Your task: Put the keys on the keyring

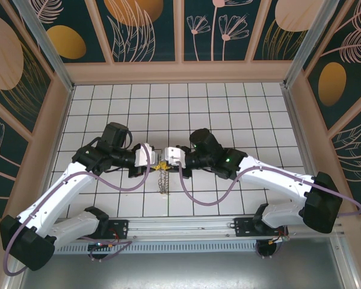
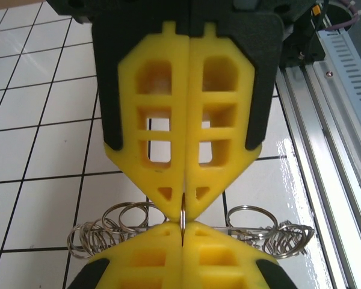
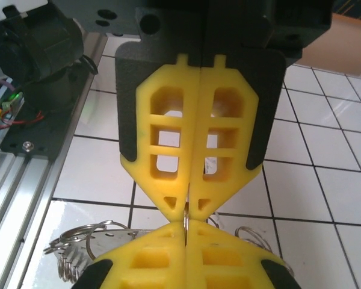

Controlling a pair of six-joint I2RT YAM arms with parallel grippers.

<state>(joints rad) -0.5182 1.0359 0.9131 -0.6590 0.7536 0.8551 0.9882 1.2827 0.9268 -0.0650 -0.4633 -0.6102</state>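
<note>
My left gripper (image 1: pixel 157 162) and right gripper (image 1: pixel 166 161) meet tip to tip above the middle of the tiled floor. Both are shut on one thin metal loop (image 2: pixel 183 212), seen edge-on between the yellow tips. In the left wrist view my left gripper (image 2: pixel 183 225) rises from the bottom edge and the right arm's fingers (image 2: pixel 162 126) point down at it. The right wrist view mirrors this, with my right gripper (image 3: pixel 185 225) shut on the loop (image 3: pixel 185 212). The keyring (image 1: pixel 163 179) with its fringe of small rings (image 2: pixel 108 232) (image 3: pixel 78 241) spreads just under the tips. The keys are hidden.
An aluminium rail (image 1: pixel 186 227) runs along the near edge, carrying both arm bases. Wooden-framed patterned walls (image 1: pixel 180 71) close in the white tiled floor (image 1: pixel 240 114) on three sides. Purple cables (image 1: pixel 204 201) loop from each forearm.
</note>
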